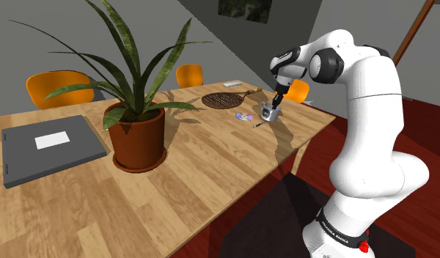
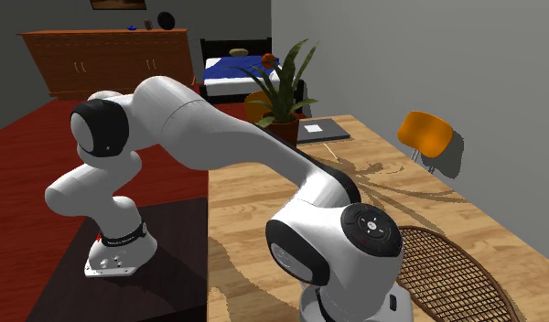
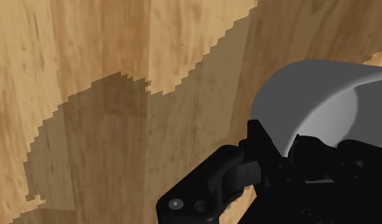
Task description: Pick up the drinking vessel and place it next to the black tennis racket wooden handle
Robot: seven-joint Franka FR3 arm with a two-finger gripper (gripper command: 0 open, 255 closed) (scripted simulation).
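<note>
Shoulder view: gripper (image 1: 273, 104) clenched on the grey cup (image 1: 268, 113), which sits at its fingertips over the wooden table (image 1: 211, 168); racket (image 1: 226, 99) lies near the gripper, toward this view's left. Second exterior view: racket just beside the hand, toward this view's right. Wrist view: black fingers (image 3: 266, 159) pinch the cup's wall.

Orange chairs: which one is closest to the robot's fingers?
The chair peeking out right behind the fingers; the other two sit farther toward the shoulder view's left.
</note>
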